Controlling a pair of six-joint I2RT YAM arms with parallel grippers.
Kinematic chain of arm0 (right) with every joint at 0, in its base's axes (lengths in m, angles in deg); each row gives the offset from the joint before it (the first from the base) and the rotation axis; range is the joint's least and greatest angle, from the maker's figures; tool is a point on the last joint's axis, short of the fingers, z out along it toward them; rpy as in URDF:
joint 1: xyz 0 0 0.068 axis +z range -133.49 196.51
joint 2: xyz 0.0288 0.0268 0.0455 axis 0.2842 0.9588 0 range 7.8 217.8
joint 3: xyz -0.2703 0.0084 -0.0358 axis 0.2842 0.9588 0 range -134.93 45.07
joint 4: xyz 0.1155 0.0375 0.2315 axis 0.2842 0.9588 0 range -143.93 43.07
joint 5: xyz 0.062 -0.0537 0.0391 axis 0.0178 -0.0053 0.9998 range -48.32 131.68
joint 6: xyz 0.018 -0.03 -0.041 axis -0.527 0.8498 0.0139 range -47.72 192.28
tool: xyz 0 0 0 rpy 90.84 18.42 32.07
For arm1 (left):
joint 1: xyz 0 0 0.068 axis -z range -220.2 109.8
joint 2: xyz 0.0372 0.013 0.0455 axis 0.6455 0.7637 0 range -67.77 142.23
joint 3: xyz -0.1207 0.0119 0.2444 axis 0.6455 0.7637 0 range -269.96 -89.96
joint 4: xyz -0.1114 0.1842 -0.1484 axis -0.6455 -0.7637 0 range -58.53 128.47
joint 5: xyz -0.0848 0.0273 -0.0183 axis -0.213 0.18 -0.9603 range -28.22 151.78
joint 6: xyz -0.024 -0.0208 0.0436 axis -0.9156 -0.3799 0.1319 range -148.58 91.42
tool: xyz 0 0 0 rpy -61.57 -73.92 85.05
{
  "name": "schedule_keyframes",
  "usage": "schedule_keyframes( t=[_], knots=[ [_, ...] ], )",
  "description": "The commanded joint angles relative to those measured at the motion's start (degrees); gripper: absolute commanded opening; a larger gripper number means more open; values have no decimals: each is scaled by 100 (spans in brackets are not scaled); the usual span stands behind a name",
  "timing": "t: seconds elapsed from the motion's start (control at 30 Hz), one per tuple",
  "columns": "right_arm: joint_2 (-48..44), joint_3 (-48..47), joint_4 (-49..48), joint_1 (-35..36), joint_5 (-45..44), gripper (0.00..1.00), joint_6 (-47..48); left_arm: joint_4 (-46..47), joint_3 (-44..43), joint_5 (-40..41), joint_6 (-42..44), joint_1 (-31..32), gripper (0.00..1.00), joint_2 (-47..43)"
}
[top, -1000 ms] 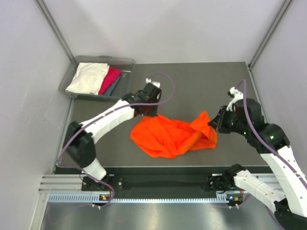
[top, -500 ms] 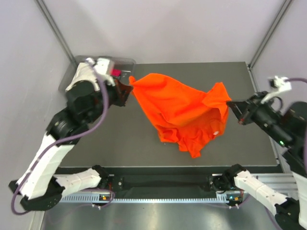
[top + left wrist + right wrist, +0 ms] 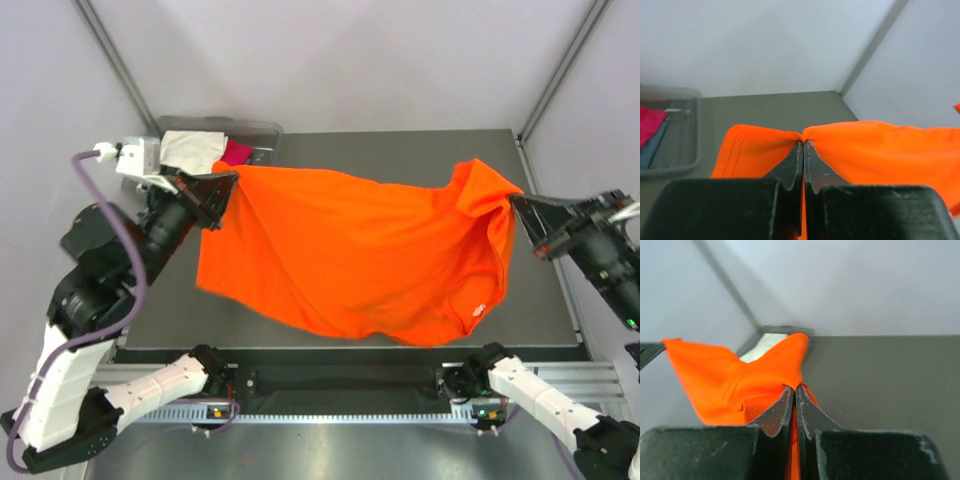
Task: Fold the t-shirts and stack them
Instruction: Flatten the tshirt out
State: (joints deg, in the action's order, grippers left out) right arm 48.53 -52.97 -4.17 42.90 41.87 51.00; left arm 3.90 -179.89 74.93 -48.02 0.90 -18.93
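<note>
The bright orange t-shirt (image 3: 360,250) hangs stretched wide in the air above the dark table (image 3: 400,150), held at both ends. My left gripper (image 3: 228,185) is shut on its left upper corner; the left wrist view shows the cloth (image 3: 880,150) pinched between the closed jaws of that gripper (image 3: 803,145). My right gripper (image 3: 520,205) is shut on the right upper corner; the right wrist view shows orange cloth (image 3: 760,375) clamped in that gripper (image 3: 794,388). Cream-white (image 3: 190,148) and magenta-pink (image 3: 238,152) shirts lie in the bin; the teal-grey one shows in the left wrist view (image 3: 652,147).
The grey plastic bin (image 3: 262,130) sits at the table's far left corner, partly behind my left arm. White walls with metal posts (image 3: 560,70) close in the table on three sides.
Both arms have lifted the orange shirt off the table and pulled apart, left arm to the left, right arm to the right. The shirt went from a crumpled heap to a wide hanging sheet.
</note>
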Motion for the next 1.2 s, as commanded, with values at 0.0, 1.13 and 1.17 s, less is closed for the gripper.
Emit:
schedule_keyframes(
  t=[0.0, 1.13, 1.17],
  knots=[
    [663, -49, 113, -29, -1415, 0, -219, -252, 229, 1152, -420, 3, 0, 485],
    [5397, -474, 438, -1981, -643, 70, -43, -726, 694, -4, 38, -1860, 48, 3995],
    [5167, 208, 395, -1928, -590, 70, -52, -744, 1157, -257, 2, -1860, 46, 3532]
  ],
)
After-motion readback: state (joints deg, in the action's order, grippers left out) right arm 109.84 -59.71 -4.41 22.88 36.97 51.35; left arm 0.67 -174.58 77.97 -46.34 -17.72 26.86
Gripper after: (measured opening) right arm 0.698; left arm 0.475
